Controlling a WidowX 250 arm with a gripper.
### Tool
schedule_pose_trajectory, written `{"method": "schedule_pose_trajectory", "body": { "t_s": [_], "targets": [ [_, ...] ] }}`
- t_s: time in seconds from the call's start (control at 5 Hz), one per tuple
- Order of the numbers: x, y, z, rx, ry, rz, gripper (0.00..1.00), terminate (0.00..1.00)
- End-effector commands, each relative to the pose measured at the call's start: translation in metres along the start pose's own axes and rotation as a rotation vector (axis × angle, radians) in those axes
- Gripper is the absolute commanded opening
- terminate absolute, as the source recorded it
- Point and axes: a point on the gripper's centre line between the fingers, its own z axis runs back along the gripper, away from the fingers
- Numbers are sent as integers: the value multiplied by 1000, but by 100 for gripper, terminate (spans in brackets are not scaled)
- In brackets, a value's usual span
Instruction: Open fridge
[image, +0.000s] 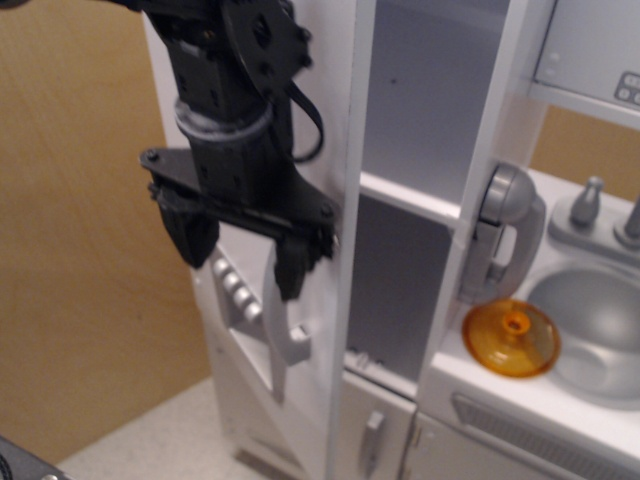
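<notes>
The white fridge (425, 110) stands with its large door (338, 150) swung well open towards me, so I see it edge-on. The white interior and a shelf (410, 198) are exposed. The vertical silver handle (281, 335) and the dispenser buttons (234, 286) show on the door's front, below my arm. My black gripper (242, 258) hangs in front of the door with its fingers spread wide. The top of the handle sits between them, close to the right finger (293, 270). The gripper is open.
A grey toy phone (500, 235) hangs on the counter unit right of the fridge. An orange lid (510, 338) lies beside the sink (600, 320) with its faucet (590, 200). The small lower door's short handle (372, 440) is below. A wooden wall (70, 250) stands at left.
</notes>
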Motion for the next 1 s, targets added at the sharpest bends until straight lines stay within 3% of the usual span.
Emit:
{"method": "schedule_pose_trajectory", "body": {
  "t_s": [0.0,0.2,0.4,0.8],
  "targets": [
    [-13,-50,8,-13,1,-98,100,0],
    [-14,-85,3,-33,48,-147,100,0],
    [-7,-109,-4,-32,42,-173,100,0],
    [36,-118,-3,-40,2,-108,100,0]
  ]
}}
